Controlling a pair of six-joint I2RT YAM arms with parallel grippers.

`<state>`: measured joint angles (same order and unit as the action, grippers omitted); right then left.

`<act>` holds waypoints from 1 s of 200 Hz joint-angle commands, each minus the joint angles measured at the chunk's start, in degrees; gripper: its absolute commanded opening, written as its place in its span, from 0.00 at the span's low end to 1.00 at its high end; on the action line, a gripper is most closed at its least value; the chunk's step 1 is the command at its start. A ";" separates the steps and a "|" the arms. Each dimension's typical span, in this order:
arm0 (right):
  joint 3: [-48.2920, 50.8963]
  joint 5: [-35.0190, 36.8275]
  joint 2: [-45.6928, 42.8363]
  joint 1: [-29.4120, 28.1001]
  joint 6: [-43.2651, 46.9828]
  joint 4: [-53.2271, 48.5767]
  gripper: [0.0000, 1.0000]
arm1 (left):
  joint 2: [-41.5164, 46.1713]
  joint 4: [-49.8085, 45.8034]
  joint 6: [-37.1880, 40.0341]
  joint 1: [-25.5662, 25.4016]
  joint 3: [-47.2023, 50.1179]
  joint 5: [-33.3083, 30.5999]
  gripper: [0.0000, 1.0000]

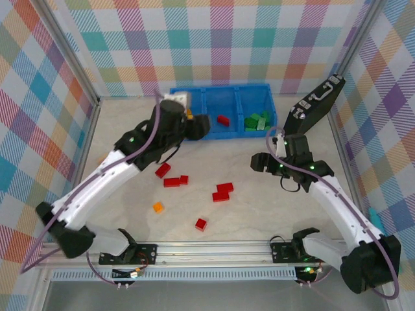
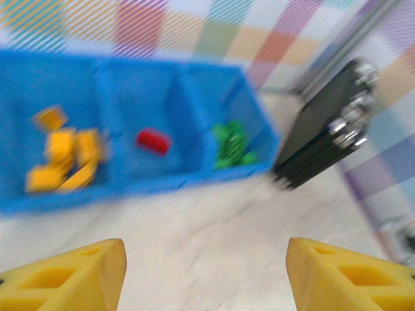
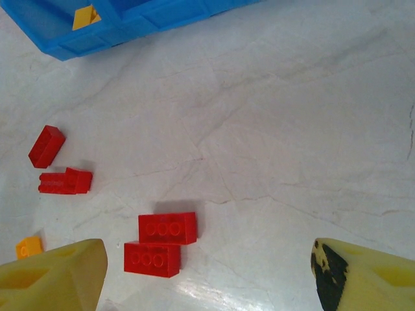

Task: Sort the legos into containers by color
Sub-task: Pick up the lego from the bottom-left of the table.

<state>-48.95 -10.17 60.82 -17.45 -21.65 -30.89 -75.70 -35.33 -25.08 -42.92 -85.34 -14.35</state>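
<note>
Near our right gripper (image 3: pixel 207 275), open and empty, we find two red legos (image 3: pixel 167 228) left of centre, long axes running finger to finger.

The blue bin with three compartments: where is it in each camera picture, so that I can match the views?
Top external: the blue bin sits at upper centre, near the far wall.
Left wrist: the bin spans the upper left, blurred, with all three compartments visible.
Right wrist: one corner of the bin crosses the top left.
Shared landmark: the pale marbled table in front of it.
</note>
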 commanded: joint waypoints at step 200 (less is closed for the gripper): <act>-9.73 -5.88 6.10 -0.24 11.50 3.83 0.95 | 17.31 -11.81 -42.60 0.44 50.98 -0.41 0.75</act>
<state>-56.40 -13.02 67.02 -17.45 -11.46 -28.95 -56.14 -52.23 -65.87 -42.81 -34.70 -15.35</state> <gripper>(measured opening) 0.951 0.745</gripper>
